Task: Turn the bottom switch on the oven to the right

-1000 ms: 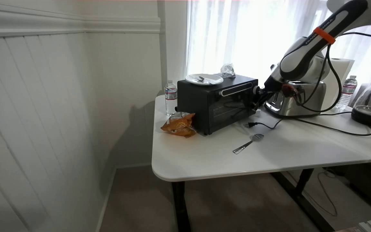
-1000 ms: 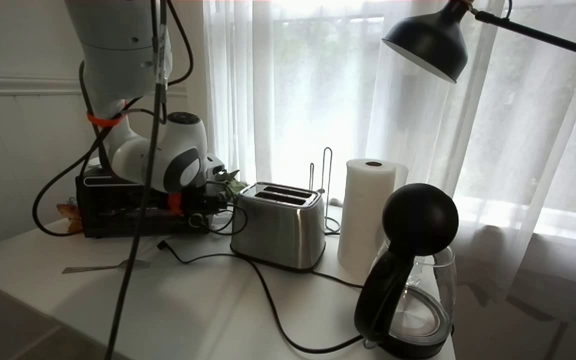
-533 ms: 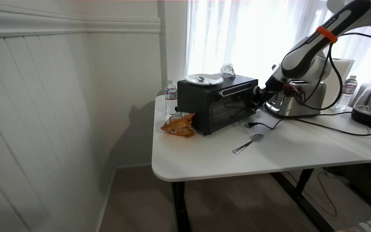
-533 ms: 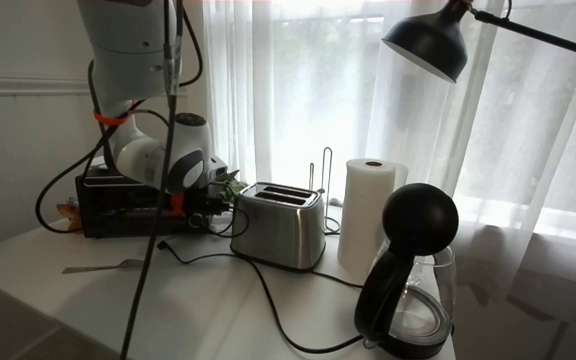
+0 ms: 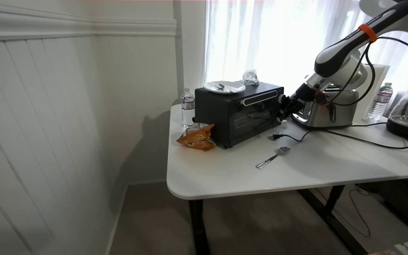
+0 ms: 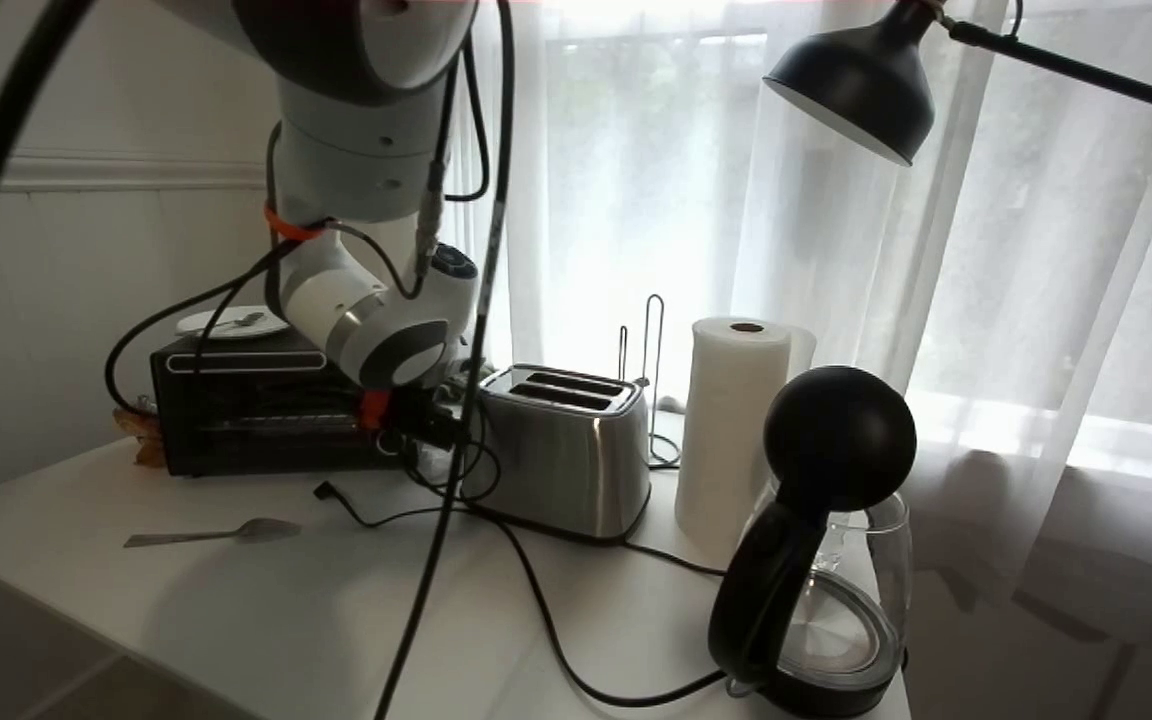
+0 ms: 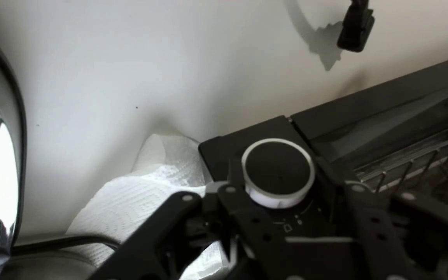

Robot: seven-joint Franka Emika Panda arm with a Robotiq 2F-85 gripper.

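Note:
The black oven [image 5: 214,113] stands on the white table, its glass door and knob panel showing in both exterior views. In the wrist view its bottom switch [image 7: 278,167] is a round black knob with a pale rim, near the oven's lower corner. My gripper [image 7: 276,171] has one finger on each side of this knob and looks shut on it. Small printed marks show on the panel beside it. Seen from outside, the dark gripper [image 5: 286,109] reaches the panel from the toaster side at a slant. The exact contact of the fingertips is dark and blurred.
A silver toaster [image 6: 561,455] stands close beside the gripper. A plate [image 5: 224,87] and crumpled foil [image 5: 250,77] sit atop the oven. The black plug [image 7: 356,31] and a utensil [image 5: 273,158] lie in front. Loose cables hang from the arm.
The forearm and wrist have swung away from the oven, rightward in both exterior views, and the hand has changed its tilt. The gripper's end stays at the lower knob; the oven has not moved.

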